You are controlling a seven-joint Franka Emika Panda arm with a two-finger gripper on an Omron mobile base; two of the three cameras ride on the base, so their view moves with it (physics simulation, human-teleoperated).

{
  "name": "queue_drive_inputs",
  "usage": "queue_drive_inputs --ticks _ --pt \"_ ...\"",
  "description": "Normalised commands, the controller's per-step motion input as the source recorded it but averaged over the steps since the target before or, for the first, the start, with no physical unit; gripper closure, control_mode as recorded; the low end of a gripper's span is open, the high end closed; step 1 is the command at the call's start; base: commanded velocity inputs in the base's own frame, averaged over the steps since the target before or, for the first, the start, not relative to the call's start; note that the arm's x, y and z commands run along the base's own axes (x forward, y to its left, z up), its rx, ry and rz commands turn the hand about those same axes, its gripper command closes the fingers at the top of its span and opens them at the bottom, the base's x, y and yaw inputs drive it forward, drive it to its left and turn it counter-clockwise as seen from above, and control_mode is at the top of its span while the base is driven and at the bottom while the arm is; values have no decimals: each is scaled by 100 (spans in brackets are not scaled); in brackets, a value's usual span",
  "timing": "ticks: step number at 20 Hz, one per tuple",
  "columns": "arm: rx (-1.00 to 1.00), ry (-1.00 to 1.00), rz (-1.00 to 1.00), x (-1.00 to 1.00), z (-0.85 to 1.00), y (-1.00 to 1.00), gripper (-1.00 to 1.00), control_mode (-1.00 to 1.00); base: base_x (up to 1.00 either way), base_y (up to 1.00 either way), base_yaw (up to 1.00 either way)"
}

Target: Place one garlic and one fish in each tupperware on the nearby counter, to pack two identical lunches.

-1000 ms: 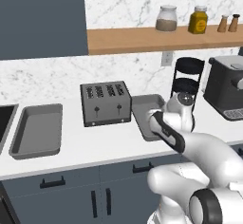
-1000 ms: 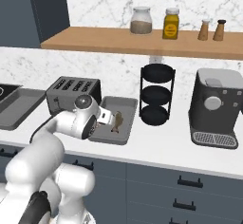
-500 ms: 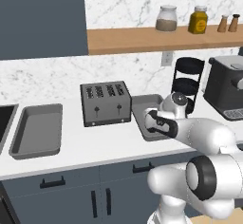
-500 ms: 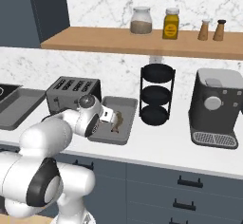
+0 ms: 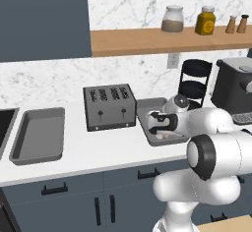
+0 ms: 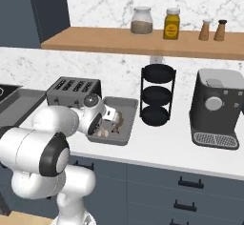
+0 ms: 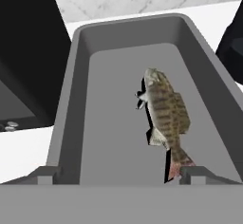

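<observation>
So the fish (image 7: 166, 114) is lying flat on the floor of the right-hand tupperware (image 7: 114, 99), a bit toward 3 o'clock of the tray's middle in the hand view, head pointing to 12 and tail down at 6. It's a stubby olive-brown thing with darker mottled bands, a pale belly edge and a reddish tail fin. It looks detached from everything, just resting on the grey bottom.

The hand (image 7: 121, 173) hangs right above the near end of that tray, fingers spread wide with one fingertip (image 7: 47, 174) at the tray's left wall and the other by the fish's tail. Nothing is between them; it's holding nothing.

From the left base view the hand (image 5: 160, 124) sits low over the same tray (image 5: 147, 109), which is on the white marble bench (image 5: 98, 152) just at 3 o'clock of the grey toaster (image 5: 109, 105). The other tupperware (image 5: 38, 133) is well off at 9 o'clock of the toaster. In the right base view there's a pale lump in the tray near the hand (image 6: 106, 122), can't tell what.
</observation>
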Motion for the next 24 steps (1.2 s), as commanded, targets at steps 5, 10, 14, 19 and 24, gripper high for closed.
queue_drive_inputs --ticks 5,10,14,19,24 --pt "0 -5 0 -52 39 0 -100 -100 0 0 0" --pt "0 -1 0 -74 96 -12 -100 -100 0 0 0" --pt "0 0 0 -69 100 -12 -100 -100 0 0 0" --pt "0 13 0 -95 63 -5 -100 -100 0 0 0" --pt "0 37 0 -100 6 0 -100 -100 0 0 0"
